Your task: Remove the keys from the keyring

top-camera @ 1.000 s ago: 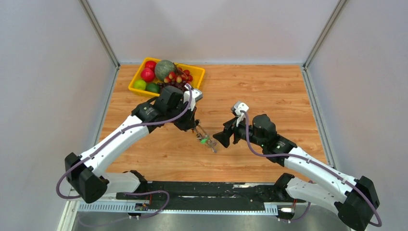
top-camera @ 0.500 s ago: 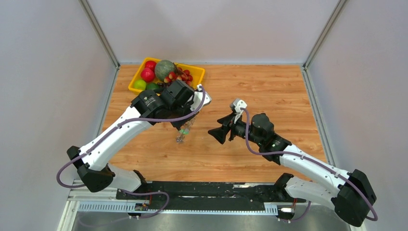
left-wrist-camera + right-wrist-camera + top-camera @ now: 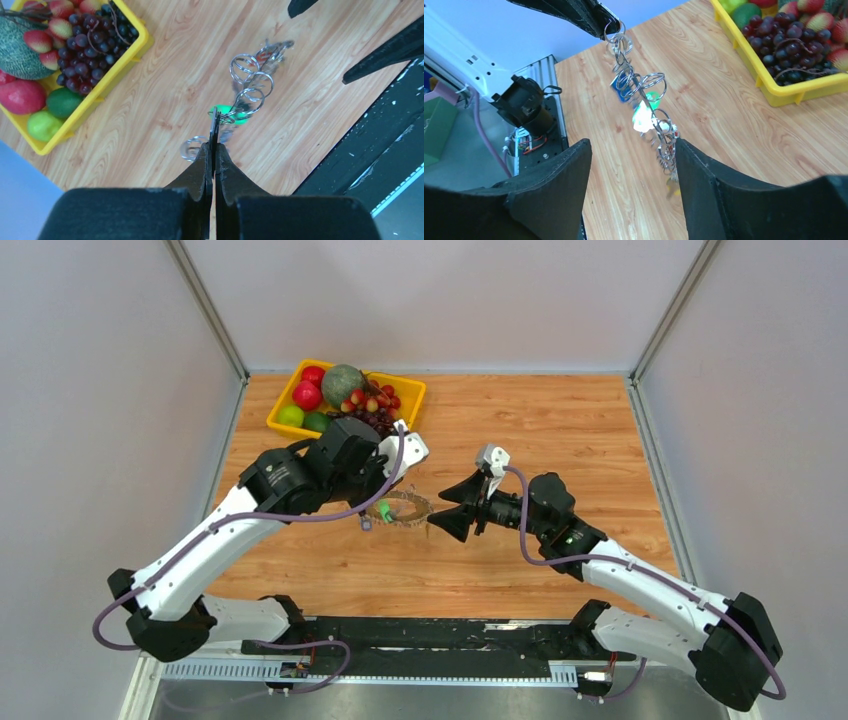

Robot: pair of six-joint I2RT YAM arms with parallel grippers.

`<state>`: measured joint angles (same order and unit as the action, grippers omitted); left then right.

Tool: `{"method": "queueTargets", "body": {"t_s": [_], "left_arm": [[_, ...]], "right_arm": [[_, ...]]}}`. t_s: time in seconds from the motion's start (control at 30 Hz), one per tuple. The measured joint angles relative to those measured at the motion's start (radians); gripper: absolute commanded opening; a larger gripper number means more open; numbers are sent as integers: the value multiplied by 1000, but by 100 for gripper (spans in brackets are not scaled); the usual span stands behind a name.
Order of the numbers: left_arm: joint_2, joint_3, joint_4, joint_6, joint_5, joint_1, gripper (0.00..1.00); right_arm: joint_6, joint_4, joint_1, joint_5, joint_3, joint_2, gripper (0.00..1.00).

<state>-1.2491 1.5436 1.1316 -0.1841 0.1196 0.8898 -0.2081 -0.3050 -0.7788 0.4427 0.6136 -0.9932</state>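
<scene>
Filling the yellow tray (image 3: 100,87) behind the keys (image 3: 230,112) are grapes (image 3: 92,47), melon (image 3: 17,47), limes (image 3: 62,102).

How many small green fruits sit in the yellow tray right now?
2: a pale green fruit at the tray's near-left corner, a darker green fruit right beside it. Others may be hidden.

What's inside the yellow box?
The yellow tray holds fruit: dark grapes, a green melon, a red fruit and limes. Its bottom is hidden beneath them, so anything under the fruit cannot be seen.
</scene>
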Motion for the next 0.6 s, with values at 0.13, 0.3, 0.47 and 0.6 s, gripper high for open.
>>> {"method": "queueTargets", "body": {"t_s": [0.13, 0.3, 0.47, 0.6], "left_arm": [[73, -49, -48, -6, -45, 0, 0], [119, -86, -97, -16, -89, 0, 0], [122, -94, -113, -25, -115, 0, 0], [122, -94, -116, -25, -126, 1, 0]], "right_arm": [[3, 0, 0, 43, 18, 0, 55], [16, 1, 0, 87, 61, -2, 46], [27, -6, -6, 129, 136, -40, 41], [34, -6, -23, 156, 166, -79, 37]]}}
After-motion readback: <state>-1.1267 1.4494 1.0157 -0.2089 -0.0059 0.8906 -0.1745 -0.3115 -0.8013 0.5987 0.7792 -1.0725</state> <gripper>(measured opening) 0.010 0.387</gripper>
